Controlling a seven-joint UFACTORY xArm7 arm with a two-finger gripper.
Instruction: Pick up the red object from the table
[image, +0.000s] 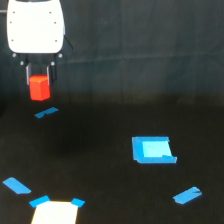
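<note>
The red object (39, 88) is a small red-orange block at the upper left of the exterior view. It sits between the two thin fingers of my gripper (39, 80), which hangs from the white arm housing (35, 26) and is shut on the block's upper part. The block looks lifted off the black table (110, 90), though the gap under it is hard to judge from this angle.
Blue tape pieces lie on the table: a strip (46, 112) just below the block, a larger folded patch (153, 150) at centre right, and small pieces (187, 195) (16, 185). A pale rectangle with blue corners (55, 212) sits at the bottom edge.
</note>
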